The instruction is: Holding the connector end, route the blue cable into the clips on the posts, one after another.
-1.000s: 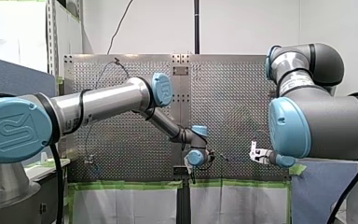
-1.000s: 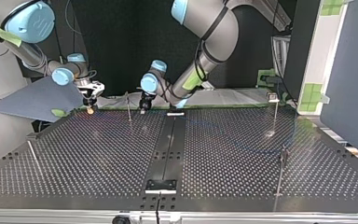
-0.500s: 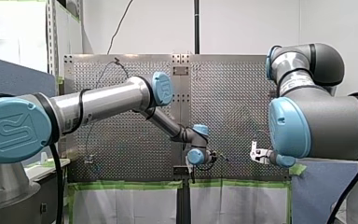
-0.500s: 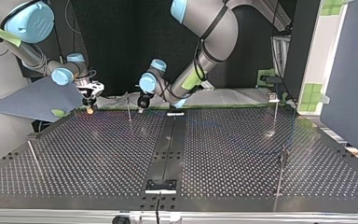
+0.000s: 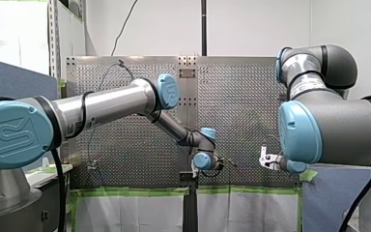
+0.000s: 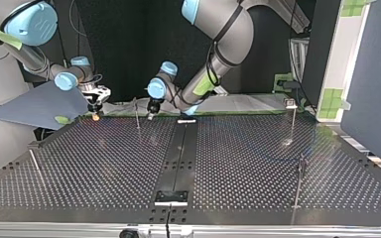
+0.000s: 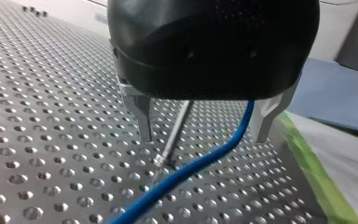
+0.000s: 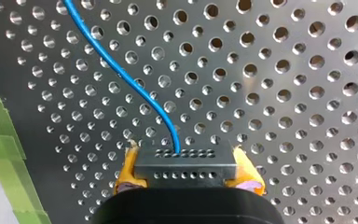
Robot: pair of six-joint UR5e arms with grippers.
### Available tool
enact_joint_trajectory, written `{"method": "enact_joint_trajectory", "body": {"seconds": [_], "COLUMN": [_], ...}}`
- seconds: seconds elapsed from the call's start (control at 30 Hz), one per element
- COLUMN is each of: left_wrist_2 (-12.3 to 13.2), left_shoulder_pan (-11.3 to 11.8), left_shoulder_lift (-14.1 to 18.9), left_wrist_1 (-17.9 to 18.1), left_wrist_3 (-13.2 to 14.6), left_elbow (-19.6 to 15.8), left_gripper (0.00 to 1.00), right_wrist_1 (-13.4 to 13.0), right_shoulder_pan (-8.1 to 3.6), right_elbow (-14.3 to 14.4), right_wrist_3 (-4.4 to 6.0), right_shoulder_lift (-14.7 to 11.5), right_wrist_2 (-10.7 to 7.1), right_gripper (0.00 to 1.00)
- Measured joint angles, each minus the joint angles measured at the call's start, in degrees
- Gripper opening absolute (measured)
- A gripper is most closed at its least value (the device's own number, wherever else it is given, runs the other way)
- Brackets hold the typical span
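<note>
**Right wrist view.** My right gripper (image 8: 186,171), with yellow pads (image 8: 127,164), is clenched on the connector (image 8: 185,158). The connector is a grey rectangular block with rows of small round holes. The blue cable (image 8: 121,74), thin, smooth and round in section, leaves the connector's forward face. It curves away ahead of the gripper over the table (image 8: 284,70), a shiny grey metal plate pierced by a regular grid of round holes. Green tape (image 8: 0,140) lies in flat strips along the table's edge, beside the gripper.

**Left wrist view.** My left gripper (image 7: 203,139) has a black domed housing and two tapered metal fingers (image 7: 143,116). These are spread apart and grasp nothing. A thin metal post (image 7: 175,133) rises from the table between them. The cable also runs between the fingers, just beside the post's foot; whether it touches the post cannot be told.

**Top view.** This post stands near the table's far edge, between the two grippers and just beside my left one.
</note>
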Motion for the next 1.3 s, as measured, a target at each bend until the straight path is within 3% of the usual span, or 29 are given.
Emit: {"method": "enact_joint_trajectory", "body": {"seconds": [0.13,0.23,0.47,0.77,1.03,1.3], "left_wrist_2": [-1.79,-1.66,-1.32,-1.68,-0.26,-0.41], "left_shoulder_pan": [-0.36,-0.84,-2.58,-4.01,-5.3,-6.33], "left_shoulder_lift": [0.8,1.89,5.15,5.76,5.95,6.61], "left_wrist_1": [-2.12,-3.47,-7.33,-11.65,-10.05,-6.33], "left_wrist_3": [2.11,3.49,7.33,10.05,9.88,7.16], "left_elbow": [0.02,-0.34,-3.75,-8.57,-9.42,-9.47], "left_gripper": [1.0,1.0,1.0,1.0,1.0,1.0], "right_wrist_1": [0.27,0.55,0.85,0.9,0.95,1.17], "right_shoulder_pan": [0.02,0.01,-0.11,-0.14,-0.14,-0.09], "right_elbow": [0.0,0.0,0.01,0.03,0.04,0.05], "right_wrist_3": [-0.01,-0.02,-0.01,0.05,0.04,-0.01], "right_shoulder_lift": [0.0,0.0,0.03,0.04,0.04,0.03], "right_wrist_2": [-0.14,-0.27,-0.35,-0.52,-0.64,-0.86], "right_gripper": [0.0,0.0,0.0,0.0,0.0,0.0]}}
